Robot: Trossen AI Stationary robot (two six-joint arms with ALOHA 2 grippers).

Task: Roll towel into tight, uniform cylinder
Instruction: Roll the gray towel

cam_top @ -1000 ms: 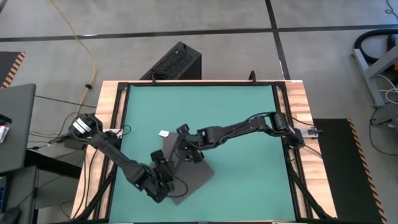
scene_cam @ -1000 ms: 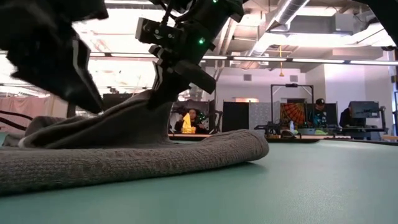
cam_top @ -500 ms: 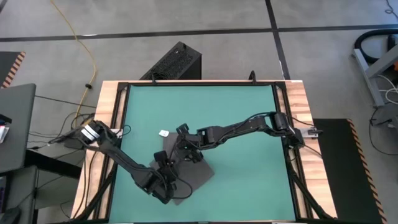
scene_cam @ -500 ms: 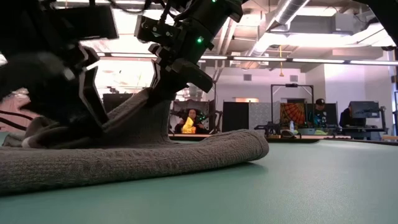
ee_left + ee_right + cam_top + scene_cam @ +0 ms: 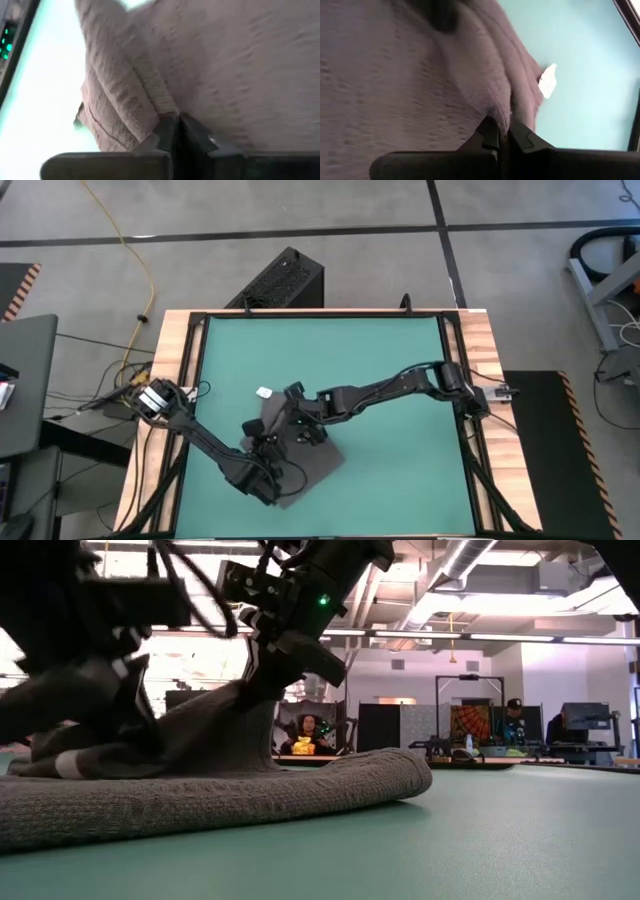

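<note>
The dark grey towel (image 5: 312, 456) lies partly folded on the teal mat (image 5: 380, 360), near the middle of the table's near half. Its white tag (image 5: 264, 393) lies at its far left end. In the low view a thick folded edge (image 5: 300, 785) rests on the mat, and a ridge of cloth rises behind it. My right gripper (image 5: 297, 420) is shut on that ridge over the towel's far part. My left gripper (image 5: 268, 458) is shut on the towel's near left part. My left gripper pinches a raised fold (image 5: 159, 111) of the towel between its two shut fingers, coming down at a slant from the near left. The rest of the towel lies on the mat. My right gripper pinches a drawn-up ridge of cloth (image 5: 496, 111) between its fingertips, slanting down from the right. The ridge stands like a tent (image 5: 235, 715) above the towel, which stays on the mat.
A black box (image 5: 285, 278) stands on the floor beyond the table's far edge. The mat's right half (image 5: 400, 440) and far part are bare. Black rails (image 5: 170, 380) frame the mat. People sit in the room far behind the table (image 5: 305, 732).
My left gripper has moved from beside the towel's near left corner toward the far edge and down onto the towel, and has shut on a fold of it. My right gripper keeps its pinch on the raised ridge and has stayed in place.
</note>
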